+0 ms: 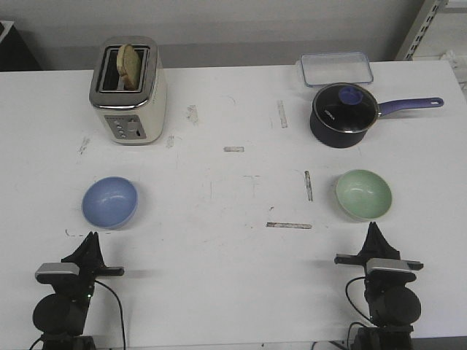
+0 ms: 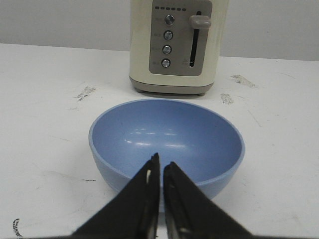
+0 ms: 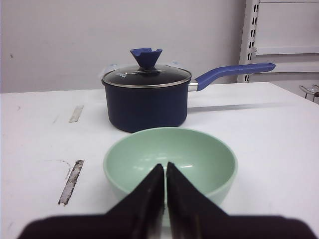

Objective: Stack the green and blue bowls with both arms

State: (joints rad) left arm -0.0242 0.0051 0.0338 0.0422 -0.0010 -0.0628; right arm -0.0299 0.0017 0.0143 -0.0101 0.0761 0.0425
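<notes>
Front view: both arms sit at near edge of white table (image 1: pixel 233 292). Left gripper (image 1: pixel 90 237) points fwd w/ fingers pressed together, holding nothing, tip just short of blue bowl (image 1: pixel 109 202), not touching. Right gripper (image 1: pixel 374 227) same: clenched, empty, tip just behind green bowl (image 1: pixel 364 194). Bowls both upright, well apart, blue on left side, green on right, bare tabletop w/ scuff marks and tape strips between them. Farther back on left, cream toaster (image 1: pixel 130 91) w/ slice of bread (image 1: pixel 130 65) standing in a slot. Back right, dark navy saucepan (image 1: pixel 343 117) w/ glass lid and purple handle pointing right; clear container (image 1: pixel 336 70) just behind it, near far edge.

Left wrist view: left gripper (image 2: pixel 161 164) fingers (image 2: pixel 139 199) meet at tips, only a thin slit between, nothing gripped. Blue bowl (image 2: pixel 167 144) directly ahead, upright, empty inside. Toaster (image 2: pixel 173 45) beyond bowl, control panel w/ four buttons and lever facing cam.

Right wrist view: right gripper (image 3: pixel 165 169) fingers (image 3: pixel 144 199) closed tip to tip, nothing held. Green bowl (image 3: pixel 169 159) right in front, upright, empty. Saucepan (image 3: pixel 145 102) behind it, lid on, blue knob on top, handle out toward shelving (image 3: pixel 279 40) by the wall. Tape strips on table beside bowl.
</notes>
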